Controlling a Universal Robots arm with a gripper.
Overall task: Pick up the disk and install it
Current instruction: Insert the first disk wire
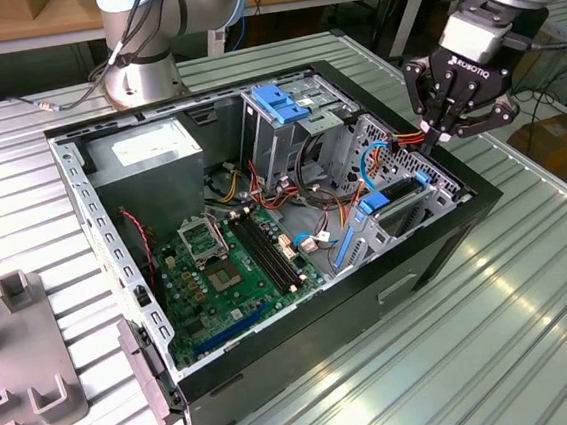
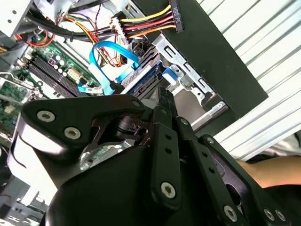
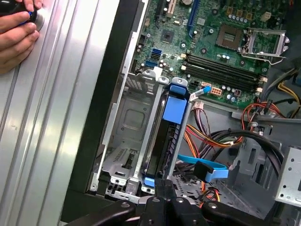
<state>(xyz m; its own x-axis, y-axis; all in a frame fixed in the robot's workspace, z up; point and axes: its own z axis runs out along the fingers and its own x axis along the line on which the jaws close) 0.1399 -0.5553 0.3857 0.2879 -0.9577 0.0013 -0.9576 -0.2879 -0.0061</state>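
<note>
- My jaws are closed, holding nothing.
- The disk point(image 3: 169, 125) stands on edge in the case's point(image 1: 419, 260) metal bay point(image 3: 127, 122), just below my jaws.
- Its long axis runs from my jaws toward the motherboard point(image 3: 211, 42).

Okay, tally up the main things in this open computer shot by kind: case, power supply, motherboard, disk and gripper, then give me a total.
Computer case: 1
Power supply: 1
Motherboard: 1
Disk: 1
Gripper: 1
Total: 5
</note>
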